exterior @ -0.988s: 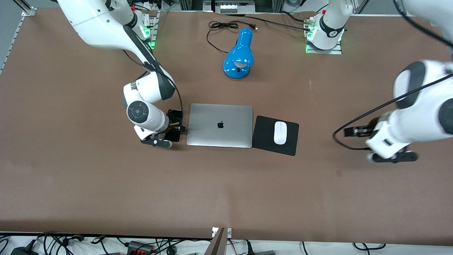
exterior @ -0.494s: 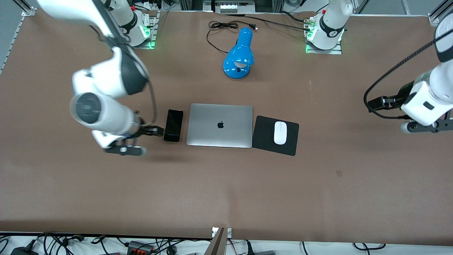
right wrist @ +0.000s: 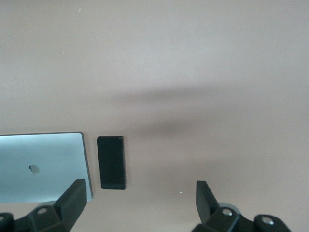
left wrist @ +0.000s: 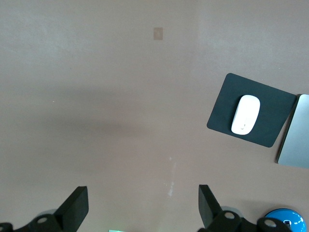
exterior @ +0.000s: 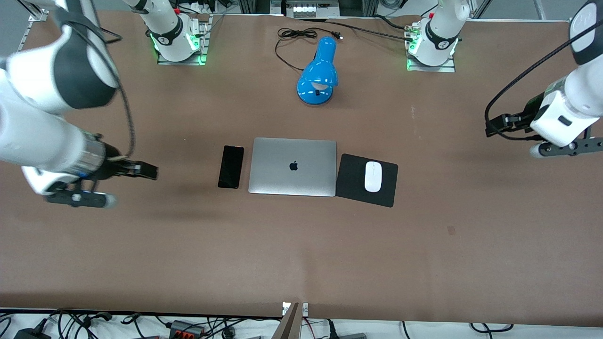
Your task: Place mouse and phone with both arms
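Observation:
The white mouse (exterior: 372, 176) lies on the black mouse pad (exterior: 351, 178) beside the closed silver laptop (exterior: 293, 166). The black phone (exterior: 231, 166) lies flat on the table at the laptop's other edge, toward the right arm's end. My right gripper (exterior: 143, 170) is open and empty over bare table, apart from the phone. Its wrist view shows the phone (right wrist: 111, 162) ahead of the gripper (right wrist: 140, 195). My left gripper (exterior: 497, 126) is open and empty over bare table toward the left arm's end. Its wrist view shows the mouse (left wrist: 245, 114) well away from the gripper (left wrist: 142, 199).
A blue desk lamp (exterior: 318, 75) with a black cord lies farther from the front camera than the laptop, between the two arm bases. The laptop's edge shows in the right wrist view (right wrist: 43, 166) and in the left wrist view (left wrist: 295, 135).
My right gripper has let go of the phone and drawn away toward the right arm's end. My left gripper has moved away from the mouse toward the left arm's end.

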### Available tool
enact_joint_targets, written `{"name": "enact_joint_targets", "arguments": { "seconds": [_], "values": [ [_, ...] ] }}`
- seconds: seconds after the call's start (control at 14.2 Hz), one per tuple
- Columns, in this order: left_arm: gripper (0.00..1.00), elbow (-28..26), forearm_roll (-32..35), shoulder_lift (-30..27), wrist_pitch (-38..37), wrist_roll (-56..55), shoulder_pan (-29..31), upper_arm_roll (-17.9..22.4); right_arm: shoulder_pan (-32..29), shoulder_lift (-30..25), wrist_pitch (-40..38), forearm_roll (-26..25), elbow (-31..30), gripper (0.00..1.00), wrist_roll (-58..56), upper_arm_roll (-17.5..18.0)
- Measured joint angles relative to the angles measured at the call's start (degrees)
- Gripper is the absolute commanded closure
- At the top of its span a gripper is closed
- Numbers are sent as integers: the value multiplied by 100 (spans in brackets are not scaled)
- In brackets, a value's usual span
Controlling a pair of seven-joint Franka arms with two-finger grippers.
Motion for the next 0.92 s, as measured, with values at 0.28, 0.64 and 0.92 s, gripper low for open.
{"name": "enact_joint_targets", "arguments": {
  "seconds": [0.28,0.64,0.92],
  "values": [
    [0,-14,40,-43,-7,0,0,-25,-253,-252,-8,4,118,0,-938,-543],
    [0,-14,47,-82,-6,0,1,-30,-299,-693,-4,9,-145,0,-1512,-954],
    [0,-14,47,-158,-9,4,0,-79,-331,-1220,108,5,-782,0,-1653,-971]
  ]
}}
